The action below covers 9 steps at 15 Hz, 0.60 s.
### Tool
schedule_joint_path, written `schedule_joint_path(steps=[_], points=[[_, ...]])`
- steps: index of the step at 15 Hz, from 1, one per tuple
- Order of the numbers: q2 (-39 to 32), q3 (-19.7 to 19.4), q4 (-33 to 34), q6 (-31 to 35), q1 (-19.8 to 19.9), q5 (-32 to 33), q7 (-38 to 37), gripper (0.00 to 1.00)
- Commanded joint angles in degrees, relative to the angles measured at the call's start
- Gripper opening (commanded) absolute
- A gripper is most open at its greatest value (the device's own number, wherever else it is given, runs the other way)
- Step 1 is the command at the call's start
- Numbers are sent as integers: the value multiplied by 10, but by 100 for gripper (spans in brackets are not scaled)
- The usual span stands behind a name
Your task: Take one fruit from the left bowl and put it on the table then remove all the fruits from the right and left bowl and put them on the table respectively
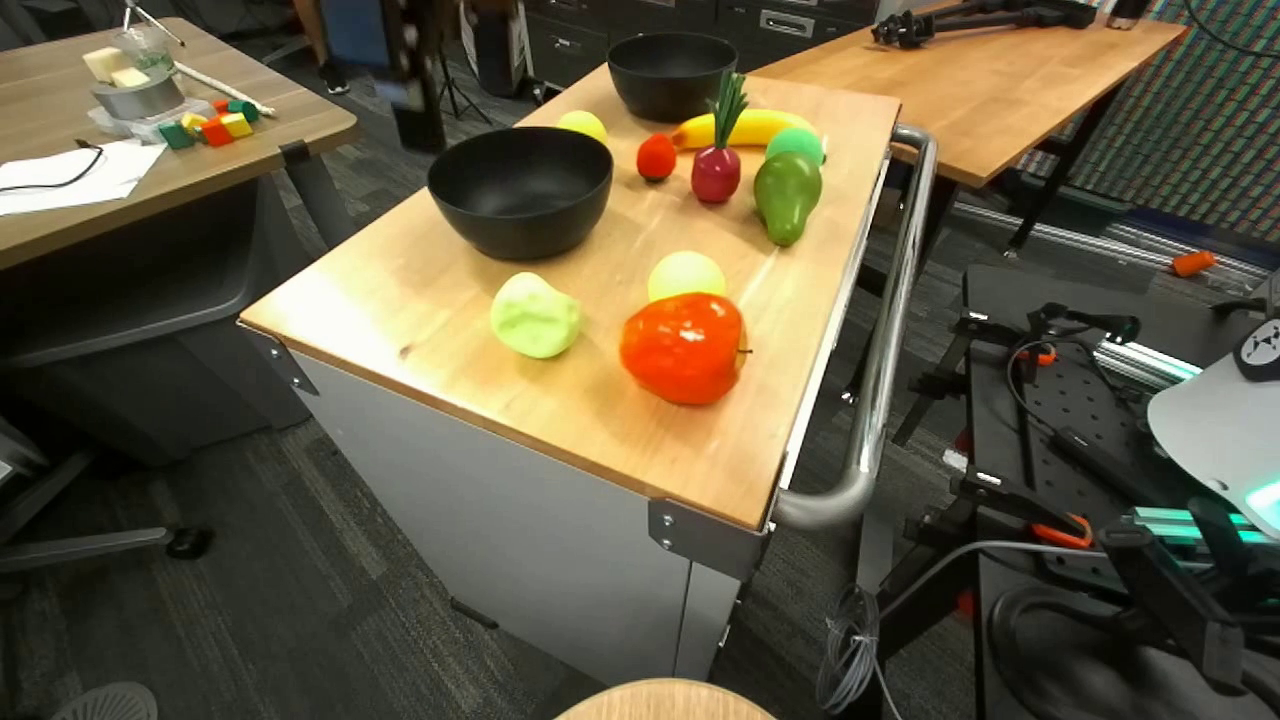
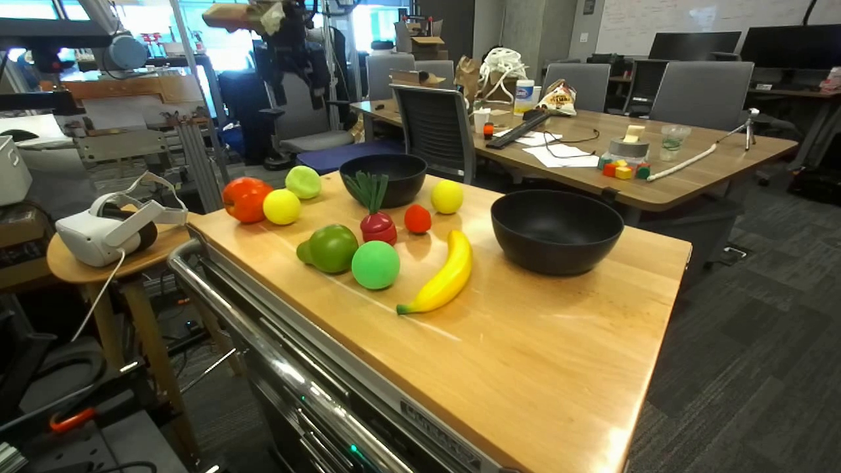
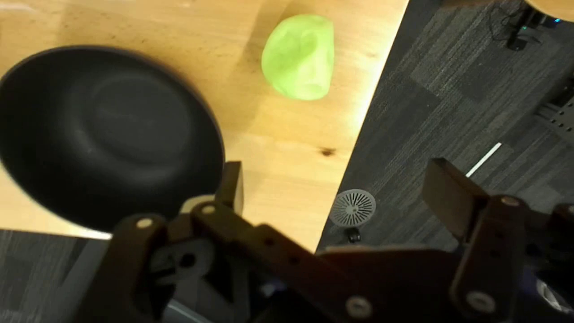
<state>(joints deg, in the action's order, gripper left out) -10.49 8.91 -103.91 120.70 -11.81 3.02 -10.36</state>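
Two black bowls, the right and left bowl, stand on the wooden table (image 1: 430, 290); which is which I cannot tell. One bowl (image 1: 520, 190) is beside the pale yellow-green fruit (image 3: 299, 58), and its inside looks bare in the wrist view. Farther along is the other bowl (image 2: 557, 230), its visible inside also bare. The fruits lie loose on the table: big red fruit (image 1: 685, 348), banana (image 2: 440, 279), green pear-shaped fruit (image 1: 788, 195), green ball (image 2: 375, 265), small red one (image 2: 418, 219), others yellow. My gripper (image 3: 343, 190) hangs open above the table's edge, nothing between its fingers.
A purple-red root vegetable with a green top (image 1: 716, 172) stands among the fruits. Along one side of the table runs a metal rail handle (image 1: 895, 320). A headset (image 2: 118, 223) rests on a stool close by. Another desk (image 2: 709, 157) stands behind.
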Motion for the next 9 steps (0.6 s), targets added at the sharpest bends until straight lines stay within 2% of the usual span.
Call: schedule_joint_path(steps=[1, 6, 7, 9], points=[[69, -10, 37, -51, 6, 23, -19, 100], [132, -63, 50, -87, 72, 51, -57, 100], [114, -44, 53, -74, 56, 37, -39, 100], [126, -62, 52, -81, 79, 38, -39, 100]])
